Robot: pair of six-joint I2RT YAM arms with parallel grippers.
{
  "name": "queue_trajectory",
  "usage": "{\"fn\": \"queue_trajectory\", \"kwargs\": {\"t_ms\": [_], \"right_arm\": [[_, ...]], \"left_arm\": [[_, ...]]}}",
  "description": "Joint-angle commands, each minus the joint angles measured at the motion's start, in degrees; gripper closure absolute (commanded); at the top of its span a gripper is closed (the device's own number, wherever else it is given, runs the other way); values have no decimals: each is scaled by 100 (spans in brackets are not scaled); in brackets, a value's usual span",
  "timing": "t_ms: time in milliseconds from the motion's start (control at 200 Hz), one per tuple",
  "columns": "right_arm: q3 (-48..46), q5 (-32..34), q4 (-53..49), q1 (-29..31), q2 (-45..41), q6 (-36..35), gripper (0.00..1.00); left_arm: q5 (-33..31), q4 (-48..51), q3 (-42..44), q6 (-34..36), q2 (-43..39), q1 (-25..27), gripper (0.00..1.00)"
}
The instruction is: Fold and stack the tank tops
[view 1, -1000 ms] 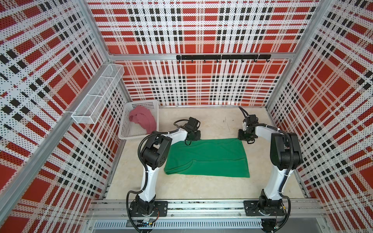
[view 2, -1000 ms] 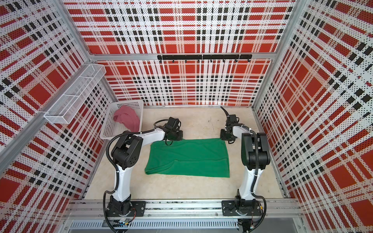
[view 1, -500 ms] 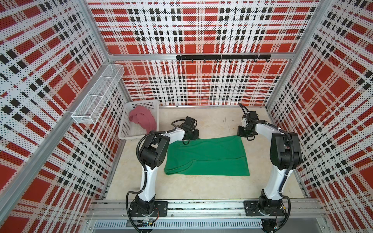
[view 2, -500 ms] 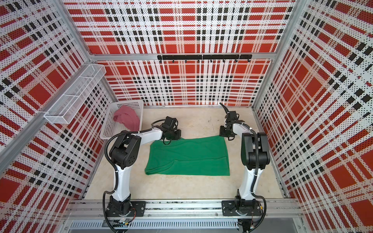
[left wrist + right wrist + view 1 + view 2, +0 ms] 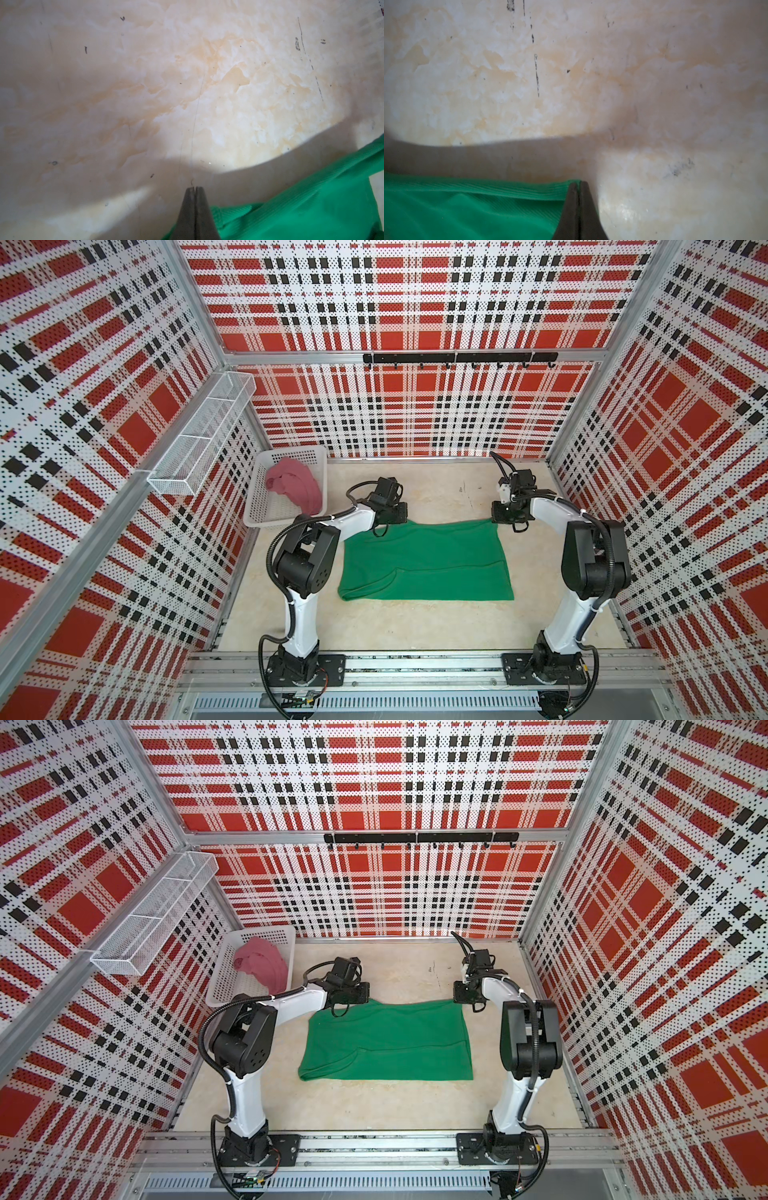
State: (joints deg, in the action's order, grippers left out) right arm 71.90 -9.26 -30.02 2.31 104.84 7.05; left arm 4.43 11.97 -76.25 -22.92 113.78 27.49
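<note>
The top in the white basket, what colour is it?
The tank top is dusty pink, clearest in a top view.

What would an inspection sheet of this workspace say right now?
Surface: beige marbled table, scuffed with dark marks.
Job's things: green tank top mid-table, its far edge lifted; pink tank top bunched in white basket, far left.
Clutter: nothing seen.
Grippers: left gripper and right gripper, jaws shut on the green top's far edge.
Cables: black loops at both wrists; left one hangs over the cloth edge.
Surroundings: plaid perforated walls, wire shelf, hook rail.
</note>
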Motion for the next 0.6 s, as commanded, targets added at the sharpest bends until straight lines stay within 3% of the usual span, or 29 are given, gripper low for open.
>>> {"fn": "queue_trajectory", "kwargs": {"t_ms": [0, 291, 596], "right_arm": [[-297, 15, 180, 93, -473, -314, 100], [-1510, 352, 671, 527, -1681, -1146, 100], [-2277, 566, 776, 587, -2541, -1108, 100]], "left_arm": [[-402, -106, 255, 94, -423, 134, 100], [-1137, -336, 1380, -119, -1287, 585, 100], [-1661, -406, 2492, -682, -2299, 982, 100]]}}
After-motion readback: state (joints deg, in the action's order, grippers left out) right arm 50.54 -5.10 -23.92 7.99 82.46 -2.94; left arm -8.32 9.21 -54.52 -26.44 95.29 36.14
